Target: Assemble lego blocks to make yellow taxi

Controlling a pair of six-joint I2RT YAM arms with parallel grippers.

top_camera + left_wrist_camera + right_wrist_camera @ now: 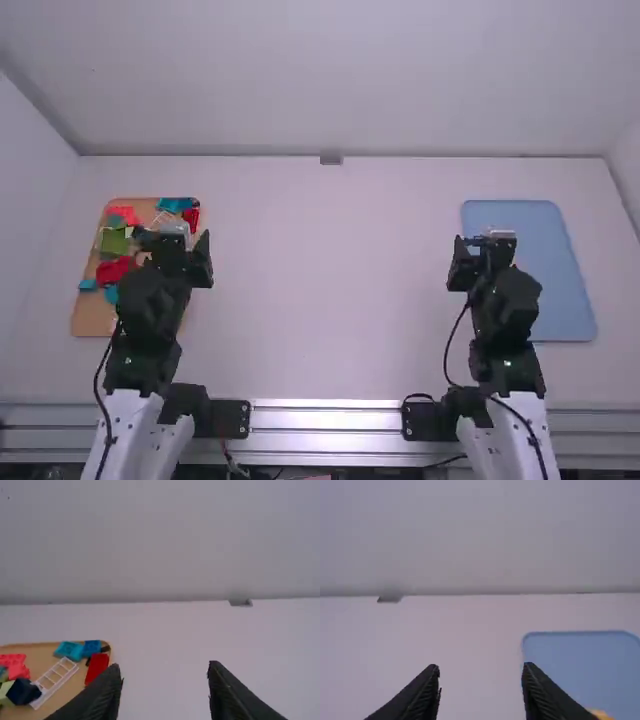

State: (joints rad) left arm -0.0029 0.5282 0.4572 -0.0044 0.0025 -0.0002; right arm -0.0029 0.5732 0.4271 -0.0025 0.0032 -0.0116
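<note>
One tan tray (88,320) lay at the left side of the white table (320,290), bearing the assorted lego blocks. Contents, as noted in the left wrist view: one teal block (69,650) and one blue block (91,647), side by side near a corner; one red block (97,666), just beside a small black piece (105,649); one white ladder-shaped piece (55,678), lying slantwise; coral-red blocks (15,664); one dark blue block (22,691), touching a pale green block (6,693).

One blue tray (562,275) lay at the table's right side. One orange piece (600,714), partly hidden and too little seen to identify further, showed over that tray's area in the right wrist view.

Left gripper (175,245): fingers apart, nothing between them; overlapped the tan tray's right part in the high view. Right gripper (484,252): fingers likewise apart and empty, at the blue tray's left edge in the high view.
</note>
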